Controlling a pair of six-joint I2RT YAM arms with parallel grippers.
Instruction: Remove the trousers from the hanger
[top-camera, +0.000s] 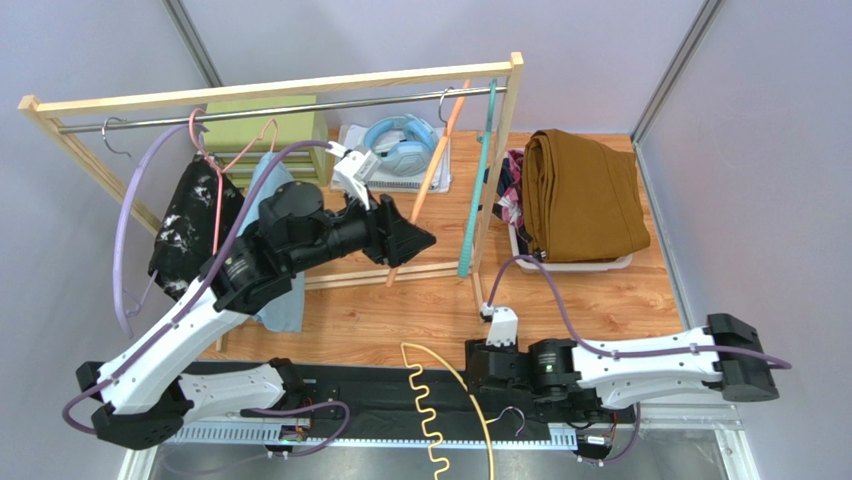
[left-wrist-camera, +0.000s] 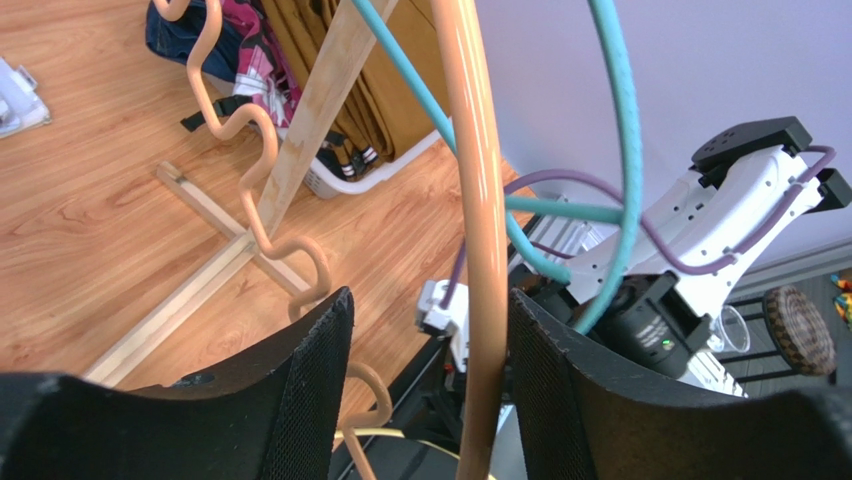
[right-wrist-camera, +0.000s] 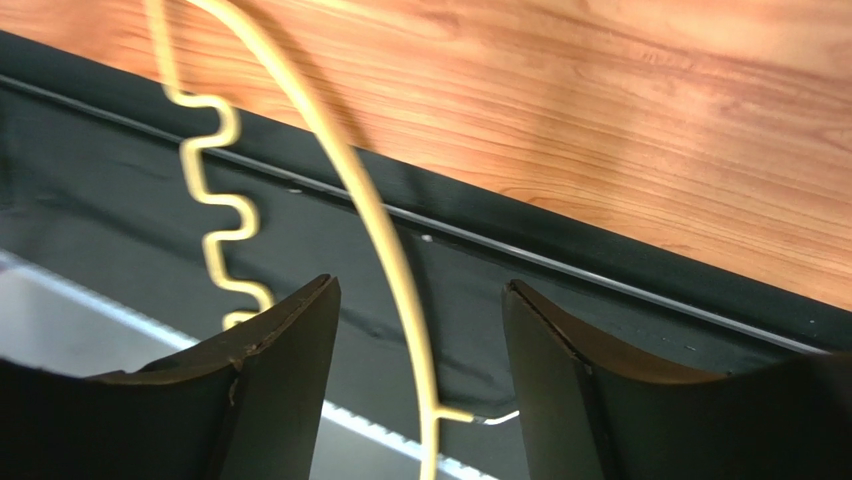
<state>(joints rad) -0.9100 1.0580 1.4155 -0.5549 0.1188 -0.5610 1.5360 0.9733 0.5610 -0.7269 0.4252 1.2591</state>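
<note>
Black fingers (left-wrist-camera: 310, 390) of the left gripper (left-wrist-camera: 430, 300) are seen closest in the left wrist view. They are spread apart, with the straight bar of an orange hanger (left-wrist-camera: 480, 200) passing between them. The bar lies hard by the right-hand finger and well clear of the other, so nothing is clamped. A teal hanger (left-wrist-camera: 625, 150) is hung just beyond it.

The right gripper (right-wrist-camera: 420, 283) is likewise held open, low over the near edge of the table (top-camera: 400, 310). The thin wire of a yellow hanger (right-wrist-camera: 370, 210) is framed between its jaws and touched by neither.

Two pairs of trousers are seen on hangers at the left end of the metal rail (top-camera: 300, 110) of the wooden rack (top-camera: 270, 90). The black trousers with white speckles (top-camera: 190, 225) are draped over a purple hanger (top-camera: 215, 190), and the light blue trousers (top-camera: 275, 300) are hung just beside them, partly hidden by the left arm.

The mustard-brown trousers (top-camera: 580, 190) are laid folded on top of a white bin (top-camera: 590, 265) at the far right of the table. The pink floral trousers (top-camera: 515, 185) and the dark navy trousers (left-wrist-camera: 170, 40) are tucked under their left edge.

Blue headphones (top-camera: 400, 145) are set behind the rack.
</note>
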